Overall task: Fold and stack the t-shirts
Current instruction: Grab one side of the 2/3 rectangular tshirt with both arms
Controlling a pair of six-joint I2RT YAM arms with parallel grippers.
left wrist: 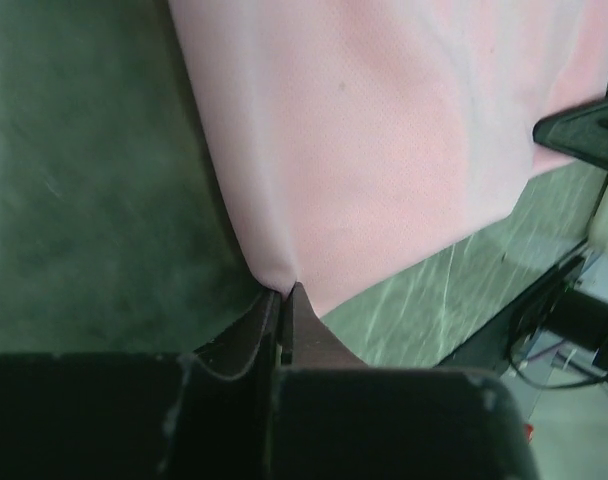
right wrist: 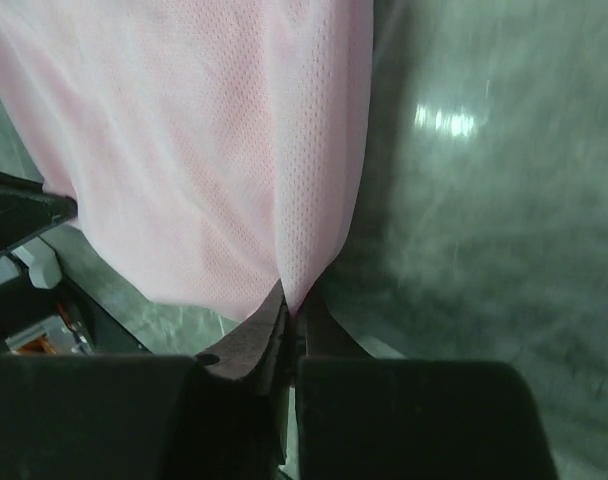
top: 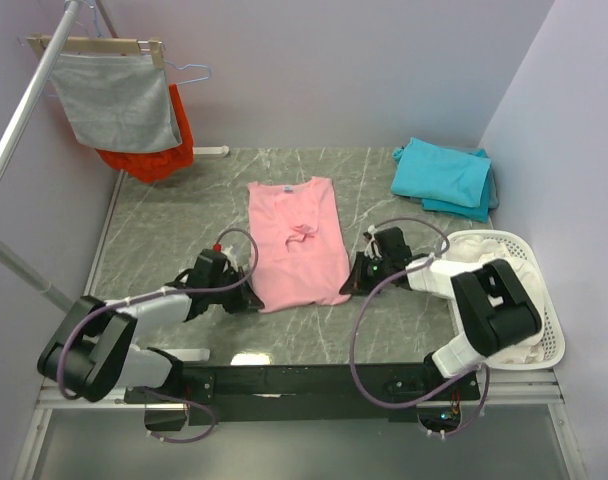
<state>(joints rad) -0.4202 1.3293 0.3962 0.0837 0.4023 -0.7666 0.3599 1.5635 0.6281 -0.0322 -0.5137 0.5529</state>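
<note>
A light pink t-shirt [top: 296,240] lies lengthwise on the grey marbled table, sides folded in, a small crease at mid chest. My left gripper [top: 252,297] is shut on its near left hem corner; the left wrist view shows the pink cloth [left wrist: 384,150] pinched between the fingertips [left wrist: 302,305]. My right gripper [top: 348,284] is shut on the near right hem corner; the right wrist view shows the pink mesh cloth [right wrist: 204,140] nipped in the jaws. Folded teal t-shirts [top: 444,177] lie stacked at the back right.
A white laundry basket [top: 546,330] with pale cloth stands at the right edge. A grey cloth on a wooden hanger [top: 114,95] and an orange-red garment [top: 164,150] hang at the back left from a slanted metal pole [top: 24,110]. Lilac walls close the back and sides.
</note>
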